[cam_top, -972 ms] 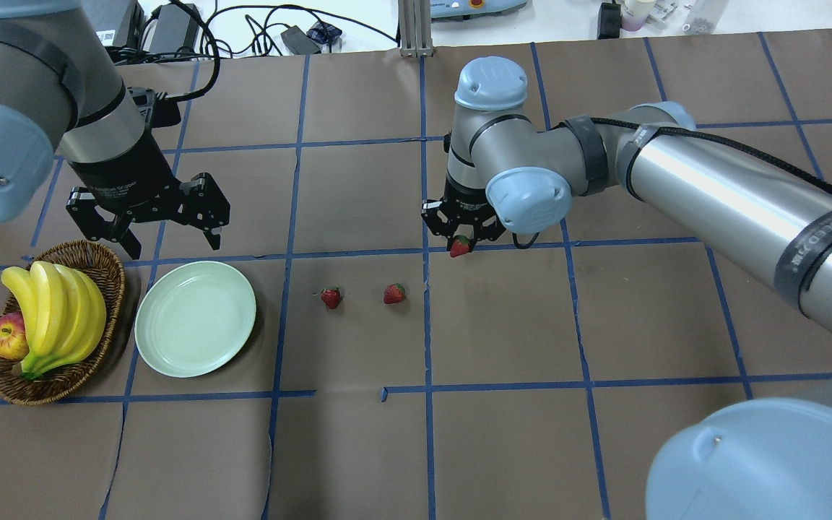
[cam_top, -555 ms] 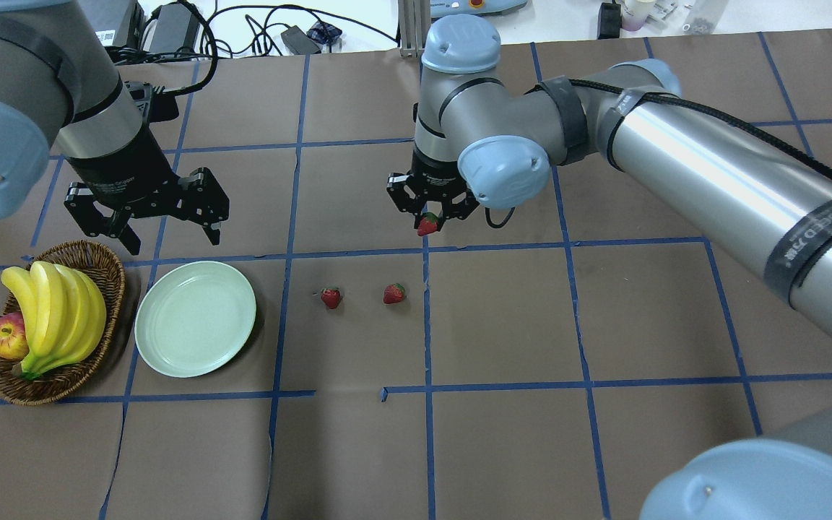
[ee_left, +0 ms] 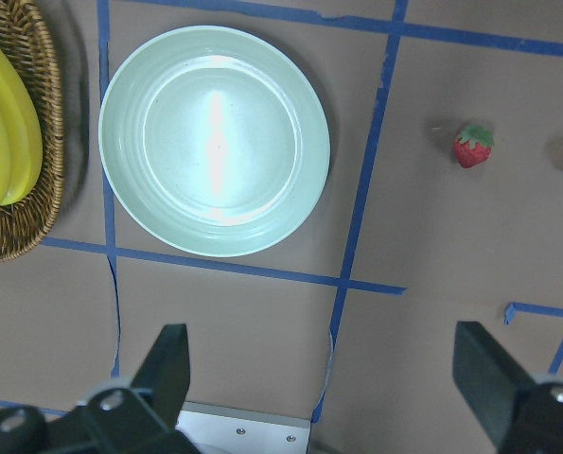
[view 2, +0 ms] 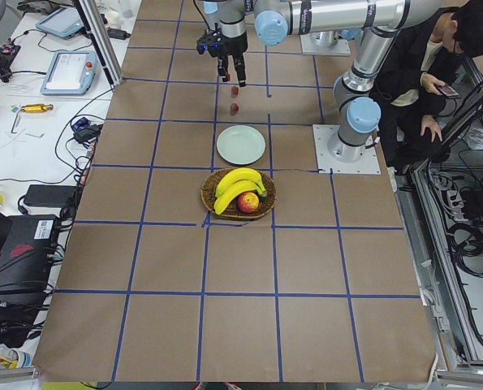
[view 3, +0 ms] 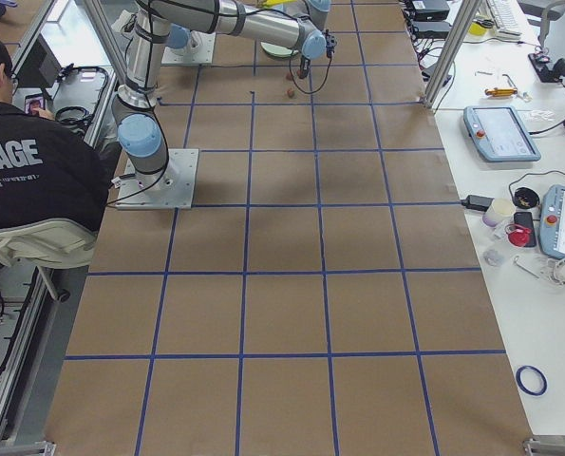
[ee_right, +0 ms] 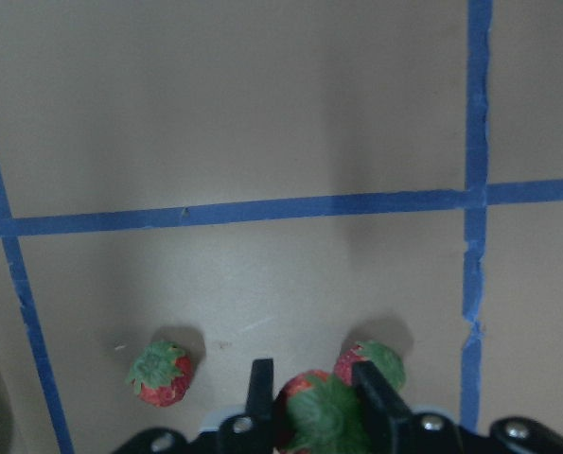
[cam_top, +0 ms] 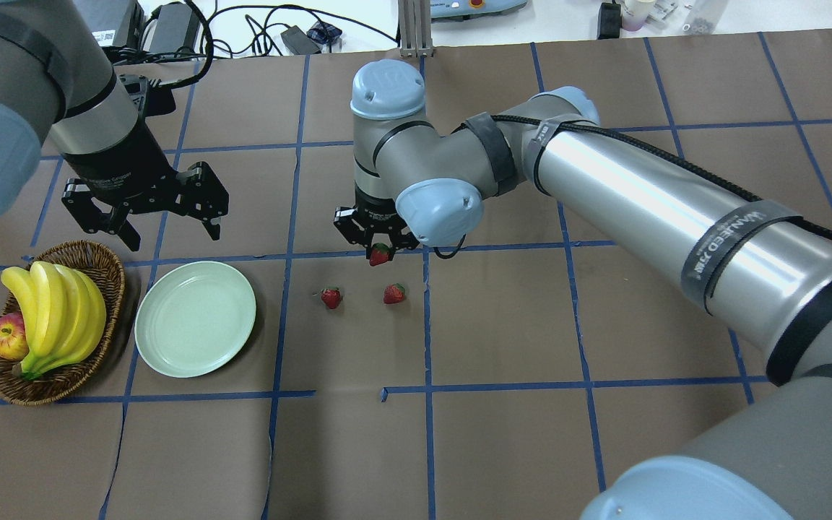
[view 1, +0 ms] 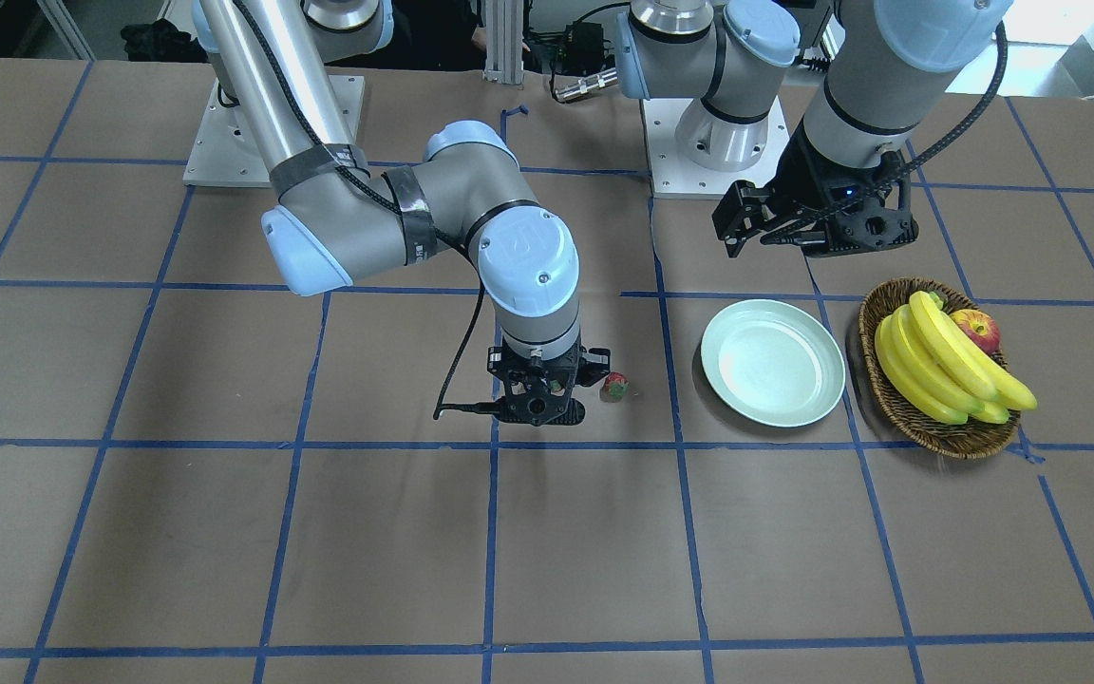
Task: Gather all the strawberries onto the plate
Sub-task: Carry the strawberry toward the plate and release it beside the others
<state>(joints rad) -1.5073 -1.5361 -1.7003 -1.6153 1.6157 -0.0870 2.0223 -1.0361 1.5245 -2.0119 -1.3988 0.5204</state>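
Right gripper (cam_top: 379, 249) pinches a strawberry (cam_top: 380, 255); grip seems shallow, may drop short of plate (cam_top: 195, 318). Left gripper (cam_top: 170, 238) wide, empty.

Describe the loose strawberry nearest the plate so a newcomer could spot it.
Find the mint-green plate beside the wicker basket and look across the table toward the right arm. The first berry met is the nearest strawberry. The second strawberry lies farther from the plate, and the third strawberry is pinched in the right gripper.
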